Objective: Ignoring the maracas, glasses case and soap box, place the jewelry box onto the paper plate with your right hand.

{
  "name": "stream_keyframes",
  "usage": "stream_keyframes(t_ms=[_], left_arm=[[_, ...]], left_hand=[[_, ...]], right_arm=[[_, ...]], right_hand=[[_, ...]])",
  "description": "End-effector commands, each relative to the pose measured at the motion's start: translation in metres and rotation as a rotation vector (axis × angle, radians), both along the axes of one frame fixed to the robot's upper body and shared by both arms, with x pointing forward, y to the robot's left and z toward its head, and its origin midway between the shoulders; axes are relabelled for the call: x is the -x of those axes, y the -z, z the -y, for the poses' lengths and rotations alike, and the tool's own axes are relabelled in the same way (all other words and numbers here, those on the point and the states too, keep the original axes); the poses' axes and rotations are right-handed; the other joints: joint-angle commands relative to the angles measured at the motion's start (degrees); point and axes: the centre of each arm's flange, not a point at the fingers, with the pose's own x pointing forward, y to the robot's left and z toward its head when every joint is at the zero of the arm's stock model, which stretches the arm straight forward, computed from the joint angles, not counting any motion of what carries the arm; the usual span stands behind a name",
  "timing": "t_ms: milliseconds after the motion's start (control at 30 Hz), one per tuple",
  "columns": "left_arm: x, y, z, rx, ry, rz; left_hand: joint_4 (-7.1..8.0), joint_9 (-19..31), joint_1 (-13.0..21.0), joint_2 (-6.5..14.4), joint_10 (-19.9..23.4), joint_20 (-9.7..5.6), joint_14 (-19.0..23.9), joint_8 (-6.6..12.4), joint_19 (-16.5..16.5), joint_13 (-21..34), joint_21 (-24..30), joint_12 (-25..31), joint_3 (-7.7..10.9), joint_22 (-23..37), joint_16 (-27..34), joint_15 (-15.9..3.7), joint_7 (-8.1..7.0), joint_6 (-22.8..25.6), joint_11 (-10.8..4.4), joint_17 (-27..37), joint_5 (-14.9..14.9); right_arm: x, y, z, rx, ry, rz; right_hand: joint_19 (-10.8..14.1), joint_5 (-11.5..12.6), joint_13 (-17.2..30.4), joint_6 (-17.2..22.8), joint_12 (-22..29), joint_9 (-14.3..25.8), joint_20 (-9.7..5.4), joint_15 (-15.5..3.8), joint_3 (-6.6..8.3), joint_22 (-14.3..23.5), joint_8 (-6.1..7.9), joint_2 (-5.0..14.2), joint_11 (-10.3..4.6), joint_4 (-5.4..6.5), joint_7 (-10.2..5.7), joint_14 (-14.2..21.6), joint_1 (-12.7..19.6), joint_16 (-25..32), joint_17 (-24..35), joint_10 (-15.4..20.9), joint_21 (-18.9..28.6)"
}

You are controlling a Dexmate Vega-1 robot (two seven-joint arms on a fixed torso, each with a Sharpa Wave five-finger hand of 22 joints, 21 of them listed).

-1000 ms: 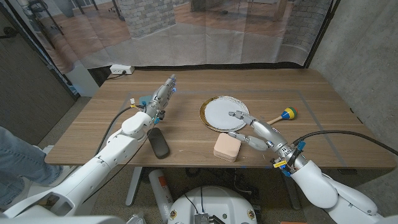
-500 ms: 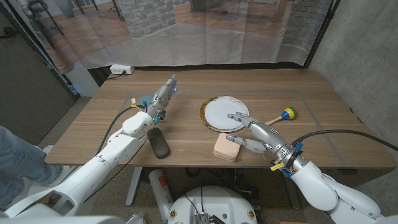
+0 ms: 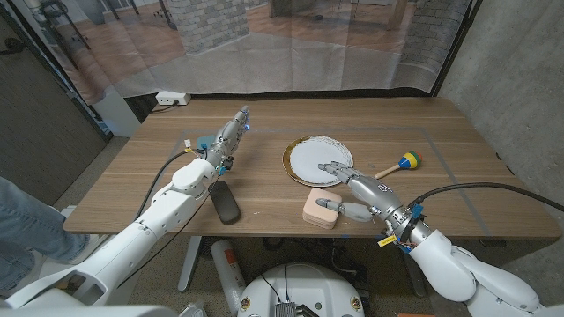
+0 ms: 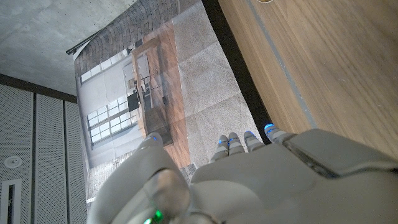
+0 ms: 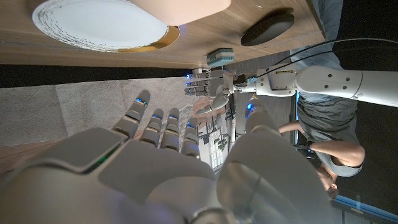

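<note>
A wooden table (image 3: 264, 180) seen from above, with two white robot arms reaching onto it from the near corners. Near the table's middle lies a white paper plate (image 3: 315, 161) with a gold rim, nothing on it. Just nearer the robot than the plate, and apart from its rim, sits the jewelry box (image 3: 321, 210), a small pale peach box with rounded corners, resting on the table. The right hand (image 3: 346, 189) is at the box's right side, fingers spread: the thumb reaches across the near part of the box while the other fingers stretch over the plate's near rim. It grips nothing; whether the thumb touches the box cannot be told. In the right wrist view the same hand (image 5: 180, 162) shows its fingers apart, with the plate (image 5: 99, 25) and an edge of the box (image 5: 186, 7) beyond them. To the right of the plate lies a maraca (image 3: 401, 163) with a yellow and blue head and a wooden handle pointing toward the plate. To the left of the plate, well apart from it, the left hand (image 3: 231, 135) is stretched out straight above the table, its fingers together and extended, holding nothing; in the left wrist view its fingertips (image 4: 247, 138) lie side by side. A dark oval glasses case (image 3: 225, 203) lies left of the jewelry box, beside the left forearm. A small teal object (image 3: 204, 143), partly hidden behind the left hand, sits farther left of the plate.
</note>
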Motion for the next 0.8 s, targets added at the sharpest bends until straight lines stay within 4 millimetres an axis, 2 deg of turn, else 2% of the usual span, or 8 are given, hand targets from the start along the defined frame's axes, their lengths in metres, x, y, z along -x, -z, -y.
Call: stream_keyframes(t_ms=[33,200,433,800], left_arm=[[0.0,0.001,0.0,-0.001,-0.001,-0.002],[-0.001,0.003,0.001,-0.001,-0.001,-0.005],[-0.002,0.005,0.002,-0.004,-0.001,-0.01],[-0.004,0.008,0.003,-0.002,0.002,-0.016]], left_hand=[[0.04,0.2,0.4,0.1,0.3,0.16,-1.4,0.2,-4.2,0.3,0.3,0.0,-0.29,0.2,0.1,-0.22,0.03,0.4,0.01,0.2,0.0],[0.04,0.2,0.5,0.2,0.2,0.2,-1.4,0.19,-4.2,0.3,0.3,-0.1,-0.33,0.2,0.1,-0.24,0.03,0.4,-0.12,0.2,0.0],[0.04,0.2,0.5,0.2,0.2,0.33,-1.4,0.18,-4.2,0.3,0.2,-0.1,-0.41,0.2,0.1,-0.23,0.02,0.4,-0.12,0.2,0.0],[0.03,0.2,0.5,0.2,0.2,0.41,-1.4,0.27,-4.3,0.3,0.2,-0.1,-0.51,0.2,0.1,-0.31,-0.04,0.7,-0.03,0.2,0.0]], right_arm=[[0.002,0.002,-0.005,0.061,0.05,0.01],[0.001,0.001,-0.007,0.091,0.069,0.009],[-0.002,0.001,-0.009,0.121,0.07,0.006],[-0.012,0.0,-0.014,0.182,0.096,-0.01]], right_hand=[[-0.3,0.5,0.3,-1.1,-0.3,0.0,0.9,0.59,0.12,0.2,-0.16,-0.41,0.03,-0.51,-0.02,-0.8,1.2,-0.2,0.1,-0.8,-0.6],[-0.3,1.1,0.3,-2.8,-0.4,0.1,2.24,1.31,0.14,0.3,-0.19,-0.98,0.24,-0.48,0.34,-1.7,2.1,-0.2,0.1,-2.3,-1.3],[-0.3,1.4,0.3,-4.0,-0.5,0.1,2.68,1.38,0.11,0.3,-0.23,-1.35,0.27,-0.42,0.29,-2.0,2.6,-0.1,0.1,-3.2,-1.7],[-0.4,2.0,0.3,-6.4,-0.5,0.1,4.16,1.98,0.08,0.3,-0.34,-1.9,0.43,-0.27,0.51,-2.5,3.4,-0.1,0.1,-4.8,-2.5]])
